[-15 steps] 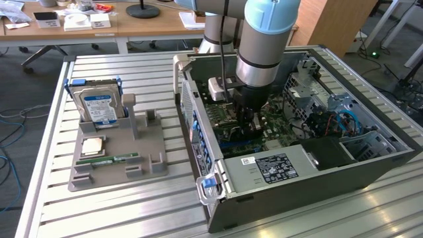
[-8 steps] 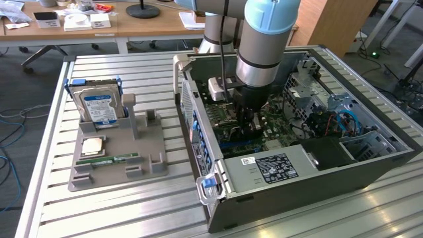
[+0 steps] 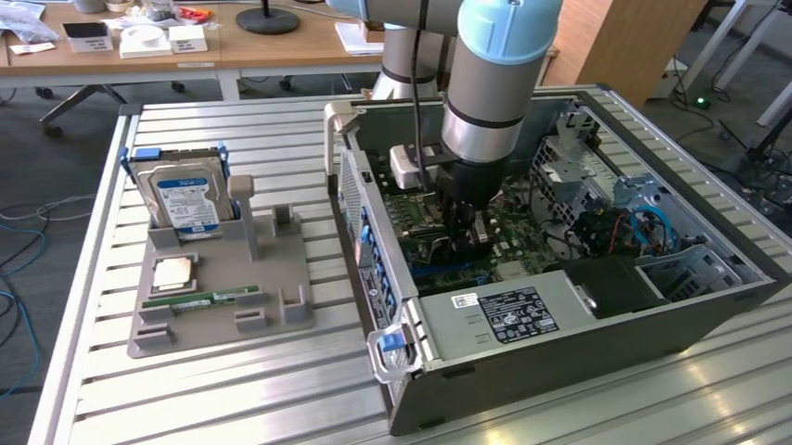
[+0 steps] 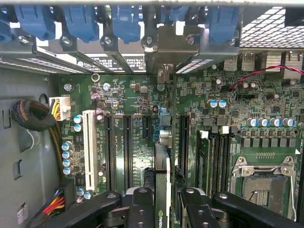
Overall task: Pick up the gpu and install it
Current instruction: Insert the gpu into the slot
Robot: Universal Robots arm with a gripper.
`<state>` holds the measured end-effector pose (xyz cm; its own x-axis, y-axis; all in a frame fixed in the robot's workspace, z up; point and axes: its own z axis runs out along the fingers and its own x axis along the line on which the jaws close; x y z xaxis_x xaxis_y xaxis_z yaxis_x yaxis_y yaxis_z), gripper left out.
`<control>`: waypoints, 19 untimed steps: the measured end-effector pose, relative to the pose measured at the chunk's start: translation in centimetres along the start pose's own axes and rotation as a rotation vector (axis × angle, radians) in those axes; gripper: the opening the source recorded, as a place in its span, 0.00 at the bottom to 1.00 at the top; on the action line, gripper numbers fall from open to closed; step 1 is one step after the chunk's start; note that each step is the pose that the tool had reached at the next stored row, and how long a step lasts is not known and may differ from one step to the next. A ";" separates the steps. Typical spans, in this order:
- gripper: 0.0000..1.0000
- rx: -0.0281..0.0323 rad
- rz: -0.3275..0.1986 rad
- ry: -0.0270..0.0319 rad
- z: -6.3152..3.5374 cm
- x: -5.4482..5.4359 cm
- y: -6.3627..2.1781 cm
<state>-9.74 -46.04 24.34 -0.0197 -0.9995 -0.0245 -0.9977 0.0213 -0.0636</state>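
GPU held edge-on above the motherboard inside the open tower case

Nearest the wrist camera, the gripper has its jaws pinching the gpu, the thin card upright between the fingers. Its bracket end reaches the case's rear slot openings. Seating it well likely calls for keeping the card square over the expansion slot and pressing straight down. Beyond, the motherboard lies bare.

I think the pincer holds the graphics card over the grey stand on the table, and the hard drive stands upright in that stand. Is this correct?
Not quite. The pincer holds the graphics card inside the open computer case, above the green mainboard, as the wrist view shows. The hard drive does stand upright in the grey stand.
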 end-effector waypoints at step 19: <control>0.26 0.0000 0.000 0.0000 0.15 0.0 0.05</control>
<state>-9.77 -46.04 24.19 -0.0197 -0.9995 -0.0245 -0.9977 0.0212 -0.0636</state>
